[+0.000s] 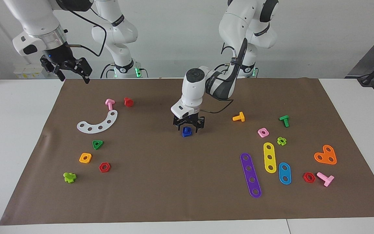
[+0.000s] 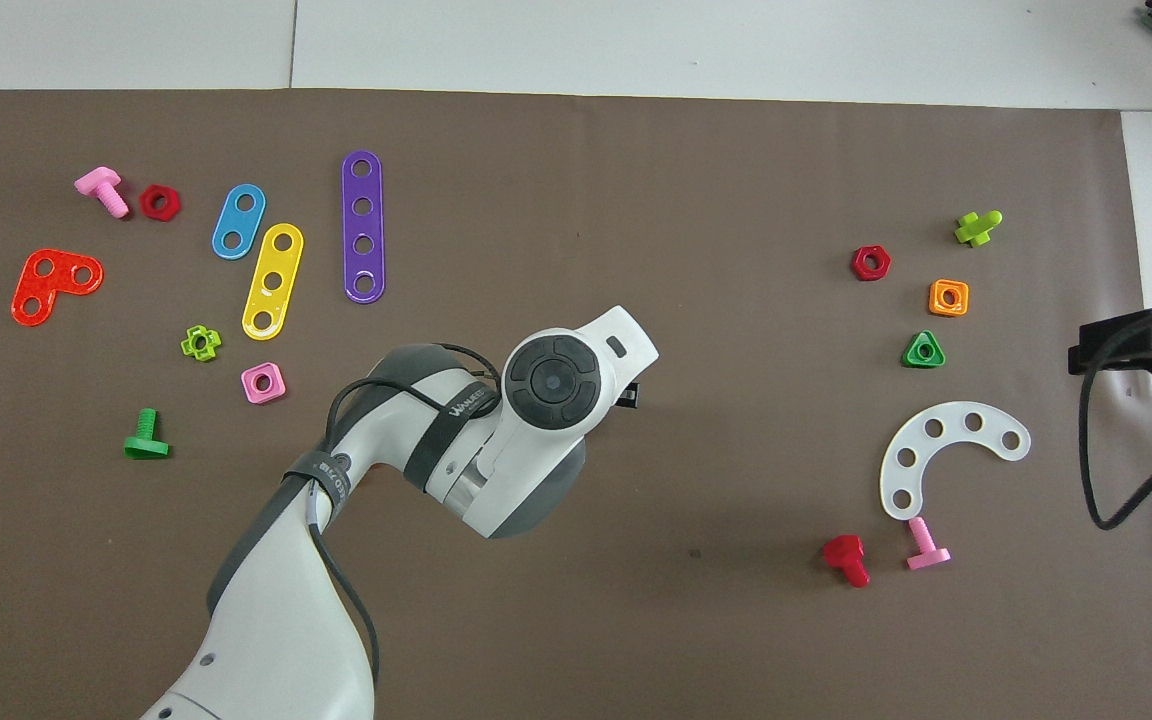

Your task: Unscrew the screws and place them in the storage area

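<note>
One dark blue bolt-and-nut pair sits at the centre of the facing view, alone on a bare stretch of the brown paper mat; the square nut is threaded on the bolt, and the two read as a single stubby blue lump with the shank pointing up. The wrist hides it in the overhead view. The left gripper is down over it, fingers spread and straddling the piece without yet pinching it. I judge this placement as the set-up for a grasp on the upper part, so the arm can lift or twist it apart.

Around it the mat serves as the storage area, with loose parts grouped toward both sides of the frame: a pink square nut, an orange bolt and a purple strip in the right half, a green triangular nut and a white curved strip in the left half. The right gripper waits at the upper left of the facing view, fingers parted and holding nothing, above the mat's corner.
</note>
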Controlling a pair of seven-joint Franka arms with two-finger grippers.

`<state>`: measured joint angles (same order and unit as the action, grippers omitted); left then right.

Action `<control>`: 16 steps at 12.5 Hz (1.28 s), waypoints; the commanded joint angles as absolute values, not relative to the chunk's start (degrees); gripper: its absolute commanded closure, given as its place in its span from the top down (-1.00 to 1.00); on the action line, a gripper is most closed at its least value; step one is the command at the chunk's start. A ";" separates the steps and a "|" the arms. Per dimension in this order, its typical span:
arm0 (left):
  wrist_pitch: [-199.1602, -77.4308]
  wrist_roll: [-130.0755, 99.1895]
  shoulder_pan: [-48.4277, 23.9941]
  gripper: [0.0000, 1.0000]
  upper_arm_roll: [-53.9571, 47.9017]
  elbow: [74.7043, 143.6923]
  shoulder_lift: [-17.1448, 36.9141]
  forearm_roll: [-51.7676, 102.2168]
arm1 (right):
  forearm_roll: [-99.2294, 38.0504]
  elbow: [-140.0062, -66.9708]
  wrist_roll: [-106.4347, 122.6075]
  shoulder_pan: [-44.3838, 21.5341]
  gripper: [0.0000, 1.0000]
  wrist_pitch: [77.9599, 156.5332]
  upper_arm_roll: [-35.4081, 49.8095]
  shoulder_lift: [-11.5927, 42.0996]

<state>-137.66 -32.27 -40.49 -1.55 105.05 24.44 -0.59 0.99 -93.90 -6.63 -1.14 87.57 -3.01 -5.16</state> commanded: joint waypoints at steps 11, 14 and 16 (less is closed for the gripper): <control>-138.34 -36.39 -42.10 0.16 -0.70 106.08 24.00 -1.93 | 0.18 -95.10 -6.33 -0.26 1.00 87.01 -2.64 -6.24; -138.08 -36.47 -42.10 -0.33 -0.70 105.73 23.99 -1.85 | 0.18 -95.10 -6.33 -0.26 1.00 87.10 -2.64 -6.24; -137.99 -38.75 -41.92 -1.00 -0.70 105.38 24.08 -1.67 | 0.18 -95.10 -6.24 -0.26 1.00 87.71 -2.64 -6.24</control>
